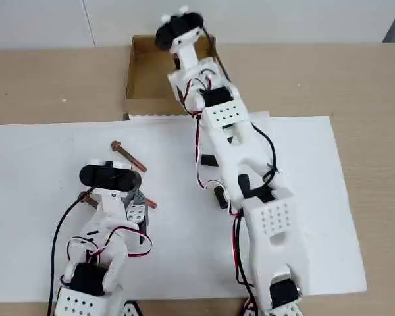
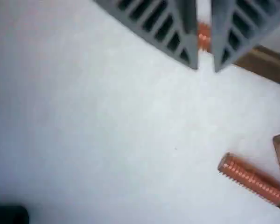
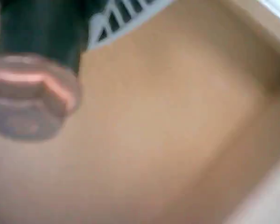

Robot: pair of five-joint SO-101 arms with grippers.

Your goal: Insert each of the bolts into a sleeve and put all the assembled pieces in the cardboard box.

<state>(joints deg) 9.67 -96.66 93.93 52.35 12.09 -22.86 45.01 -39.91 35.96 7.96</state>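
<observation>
The white right arm (image 1: 237,145) stretches up the middle of the worktop (image 1: 368,79) into the brown cardboard box (image 1: 139,79), blocking its right side, where a black-sleeved copper bolt (image 3: 35,88) hangs over the floor; the box's left half is reachable from above. A loose copper hex-head bolt (image 1: 128,156) lies on the white paper sheet (image 1: 33,178) between box and left arm (image 1: 102,230); the sheet's left stretch gives open passage.

bolt (image 1: 127,156) on paper (image 1: 33,197), cardboard box (image 1: 147,72) behind
</observation>
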